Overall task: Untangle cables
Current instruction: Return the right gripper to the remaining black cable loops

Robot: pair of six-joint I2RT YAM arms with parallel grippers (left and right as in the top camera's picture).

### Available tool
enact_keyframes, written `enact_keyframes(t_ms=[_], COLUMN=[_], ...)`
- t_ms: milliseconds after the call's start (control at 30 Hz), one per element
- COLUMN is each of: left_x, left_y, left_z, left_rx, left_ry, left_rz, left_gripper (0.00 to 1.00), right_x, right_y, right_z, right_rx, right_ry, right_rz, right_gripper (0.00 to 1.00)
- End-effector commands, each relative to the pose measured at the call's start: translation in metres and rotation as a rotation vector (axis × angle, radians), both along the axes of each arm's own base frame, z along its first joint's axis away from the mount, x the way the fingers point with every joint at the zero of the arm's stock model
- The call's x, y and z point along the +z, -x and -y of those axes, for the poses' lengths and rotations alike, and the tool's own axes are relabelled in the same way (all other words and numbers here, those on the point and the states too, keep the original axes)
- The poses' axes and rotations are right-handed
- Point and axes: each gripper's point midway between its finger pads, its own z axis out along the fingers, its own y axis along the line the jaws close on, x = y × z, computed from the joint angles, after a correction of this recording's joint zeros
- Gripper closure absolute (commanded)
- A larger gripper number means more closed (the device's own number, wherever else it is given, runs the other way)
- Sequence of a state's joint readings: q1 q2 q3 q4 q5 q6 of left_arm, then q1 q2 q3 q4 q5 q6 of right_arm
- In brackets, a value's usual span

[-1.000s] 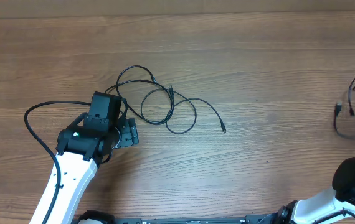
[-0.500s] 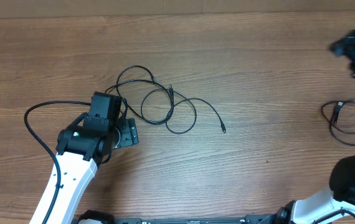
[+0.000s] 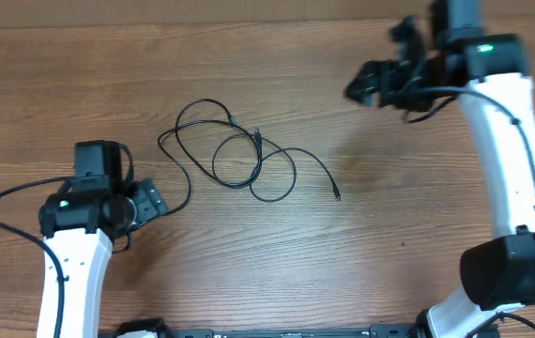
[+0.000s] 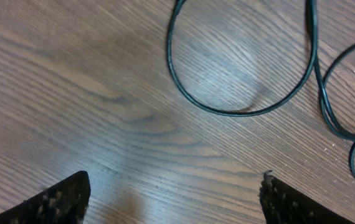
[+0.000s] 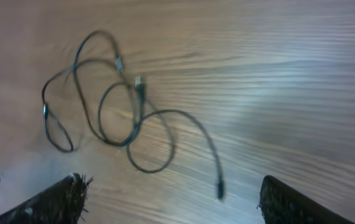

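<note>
The cables [image 3: 259, 155] are seen lying flat on the tabletop [image 3: 389, 244], left of centre, as a loose bunch of overlapping loops. One free tail is run out to the right and ended in a small plug [image 3: 337, 195]; a second plug [image 3: 258, 134] is seen inside the tangle. How many cords are in it cannot be told. They are judged very light, soft and limp, thin against the fingers, and likely to slide on the wood, the whole bunch being dragged along if pulled at one spot. The best hold is judged to be on the free tail just behind the plug, or on an outer loop where no other strand is crossed; a low, flat pinch would be needed. The left hand [image 3: 150, 200] is placed just left of the bunch, near the outermost loop but not touching, fingers spread wide, nothing between. The right hand [image 3: 373, 84] is found well apart at upper right, blurred from overhead; in its wrist view the fingers are seen spread and empty.
</note>
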State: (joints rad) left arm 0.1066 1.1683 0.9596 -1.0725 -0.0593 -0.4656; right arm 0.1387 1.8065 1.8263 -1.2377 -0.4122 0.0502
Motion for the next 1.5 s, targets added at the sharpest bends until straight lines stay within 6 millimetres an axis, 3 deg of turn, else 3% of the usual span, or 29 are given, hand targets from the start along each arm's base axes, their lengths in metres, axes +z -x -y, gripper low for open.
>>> enact_keyframes(t_ms=[0, 167, 333, 467, 567, 800, 900, 967, 1000, 1067, 1133, 1233, 1367, 1467], left_x=[-0.003, -0.002, -0.002, -0.002, -0.002, -0.003, -0.003, -0.003, -0.003, -0.003, -0.004, -0.004, -0.004, -0.004], left_y=[0.001, 0.0, -0.001, -0.001, -0.001, -0.001, 0.0, 0.0, 0.0, 0.0, 0.0, 0.0, 0.0, 0.0], left_z=[0.004, 0.008, 0.011, 0.011, 0.011, 0.014, 0.014, 0.014, 0.014, 0.014, 0.014, 0.014, 0.014, 0.014], left_rx=[0.01, -0.001, -0.019, -0.079, -0.096, -0.101, -0.102, -0.101, -0.101, -0.101, -0.101, -0.101, -0.101, -0.101], left_ry=[0.04, 0.063, 0.075, 0.058, 0.052, 0.067, 0.067, 0.067, 0.067, 0.067, 0.067, 0.067, 0.067, 0.067], left_rz=[-0.007, -0.001, 0.0, -0.003, -0.004, -0.003, -0.005, -0.005, -0.005, -0.006, -0.007, -0.005, -0.007, -0.008], left_gripper=[0.13, 0.12, 0.12, 0.11, 0.11, 0.11, 0.11, 0.11, 0.11, 0.1, 0.11, 0.11, 0.11, 0.11], right_x=[-0.027, -0.066, -0.107, -0.136, -0.157, -0.201, -0.207, -0.21, -0.212, -0.213, -0.214, -0.215, -0.214, -0.212], right_y=[0.013, 0.026, 0.022, 0.023, 0.023, 0.016, 0.013, 0.011, 0.01, 0.011, 0.013, 0.015, 0.023, 0.031], right_z=[-0.042, -0.105, -0.135, -0.166, -0.186, -0.193, -0.197, -0.199, -0.199, -0.199, -0.198, -0.197, -0.204, -0.211], right_rx=[0.088, 0.197, 0.105, 0.147, 0.181, 0.063, 0.064, 0.063, 0.063, 0.063, 0.059, 0.048, 0.077, 0.107], right_ry=[-0.007, -0.006, 0.071, 0.061, 0.057, 0.104, 0.097, 0.093, 0.093, 0.095, 0.096, 0.096, 0.057, 0.01], right_rz=[-0.04, -0.013, 0.014, 0.031, 0.038, 0.004, 0.013, 0.018, 0.018, 0.014, 0.005, -0.012, -0.048, -0.084], right_gripper=[0.13, 0.17, 0.23, 0.25, 0.32, 0.39, 0.4, 0.46, 0.5, 0.71, 0.85, 0.96, 0.94, 0.75])
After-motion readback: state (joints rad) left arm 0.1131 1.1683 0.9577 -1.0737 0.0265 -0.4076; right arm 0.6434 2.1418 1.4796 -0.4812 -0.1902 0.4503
